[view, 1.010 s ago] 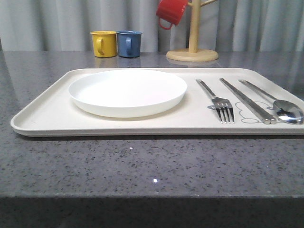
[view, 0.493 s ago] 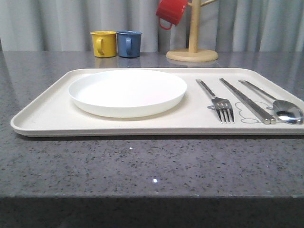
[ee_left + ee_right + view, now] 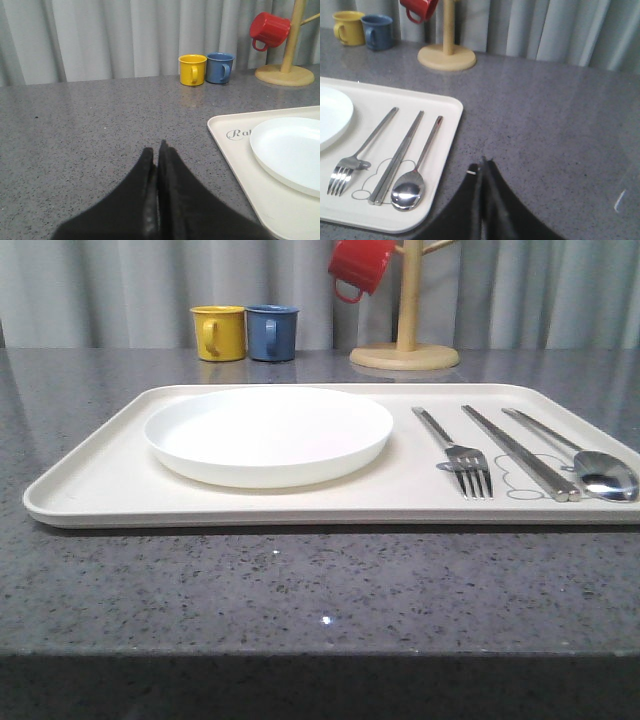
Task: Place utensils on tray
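Note:
The cream tray [image 3: 100, 480] lies across the grey table with a white round plate [image 3: 268, 432] on its left half. On its right half lie a silver fork [image 3: 455, 452], a pair of chopsticks [image 3: 520, 453] and a spoon [image 3: 590, 465], side by side. The right wrist view has the same fork [image 3: 360, 152], chopsticks [image 3: 397, 159] and spoon [image 3: 417, 167] on the tray [image 3: 447, 107]. My right gripper [image 3: 481, 167] is shut and empty over bare table beside the tray's right edge. My left gripper [image 3: 156, 151] is shut and empty over bare table left of the tray [image 3: 220, 137].
A yellow mug [image 3: 219, 332] and a blue mug [image 3: 272, 332] stand at the back of the table. A wooden mug tree [image 3: 405, 348] with a red mug [image 3: 358, 265] hung on it stands behind the tray. Grey curtains close off the back.

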Controlling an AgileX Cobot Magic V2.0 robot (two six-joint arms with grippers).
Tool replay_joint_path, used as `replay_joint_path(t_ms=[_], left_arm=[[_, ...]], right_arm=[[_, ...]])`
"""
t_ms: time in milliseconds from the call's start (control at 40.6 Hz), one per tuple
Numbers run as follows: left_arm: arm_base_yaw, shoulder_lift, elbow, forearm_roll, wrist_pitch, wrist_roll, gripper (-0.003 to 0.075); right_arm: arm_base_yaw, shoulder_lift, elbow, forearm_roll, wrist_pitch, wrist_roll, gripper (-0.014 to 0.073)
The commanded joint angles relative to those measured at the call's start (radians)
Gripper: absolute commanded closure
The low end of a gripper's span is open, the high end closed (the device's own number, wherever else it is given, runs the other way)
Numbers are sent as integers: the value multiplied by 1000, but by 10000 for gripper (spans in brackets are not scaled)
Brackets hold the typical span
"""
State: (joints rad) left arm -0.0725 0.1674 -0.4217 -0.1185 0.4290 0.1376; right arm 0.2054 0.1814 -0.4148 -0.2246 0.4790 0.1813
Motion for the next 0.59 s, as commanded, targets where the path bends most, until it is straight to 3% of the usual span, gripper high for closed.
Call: replay_joint_path(t_ms=[0, 567], left_arm=[[2, 10, -25, -7, -80, -9, 738], [2, 10, -25, -7, -80, -9, 738]], right_arm=[[-6, -41, -3, -24, -100, -9, 713], [-6, -50, -2, -24, -93, -9, 713]])
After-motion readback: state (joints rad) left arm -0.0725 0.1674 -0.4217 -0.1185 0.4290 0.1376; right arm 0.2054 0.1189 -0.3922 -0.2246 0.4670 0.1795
